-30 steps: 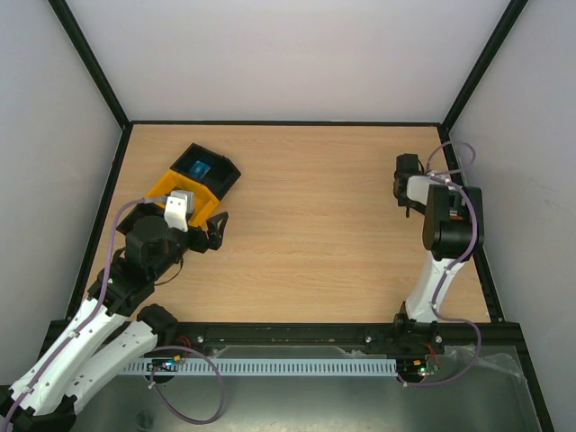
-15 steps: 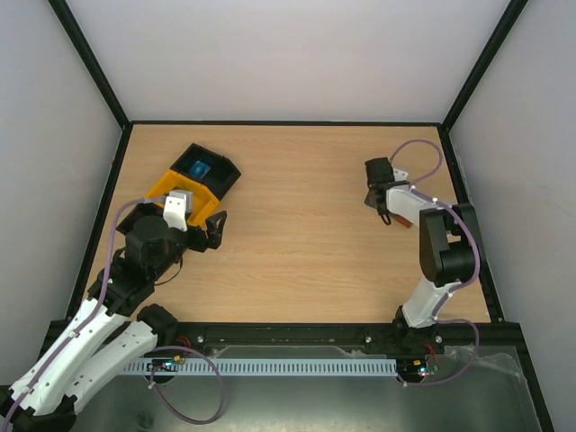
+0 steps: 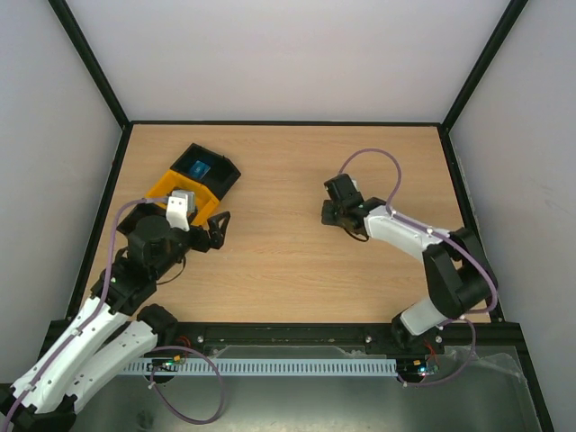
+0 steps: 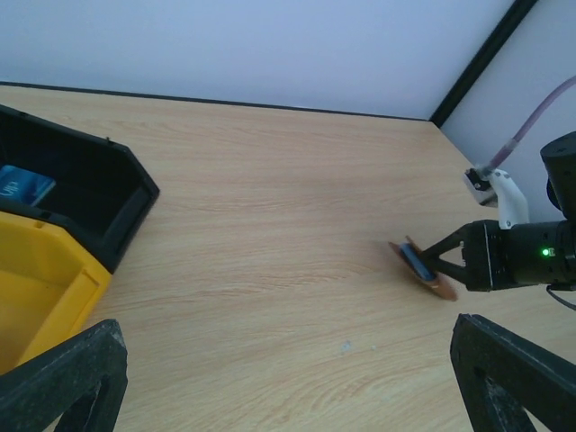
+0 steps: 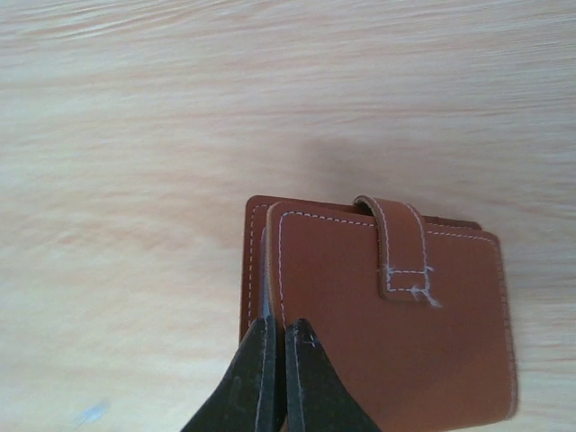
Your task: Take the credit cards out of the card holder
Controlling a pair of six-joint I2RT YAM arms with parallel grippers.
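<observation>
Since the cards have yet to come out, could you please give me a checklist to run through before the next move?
1. Right gripper gripping the card holder: ok, jaws shut on its edge.
2. Card holder opened: not ok, the strap wraps over its edge though the covers stand a little apart.
3. Credit cards showing: not ok, none is visible.
4. Left gripper ready: ok, jaws wide open, beside the yellow bin.
5. Card holder flat on the table: cannot tell; it looks tilted in the left wrist view.
</observation>
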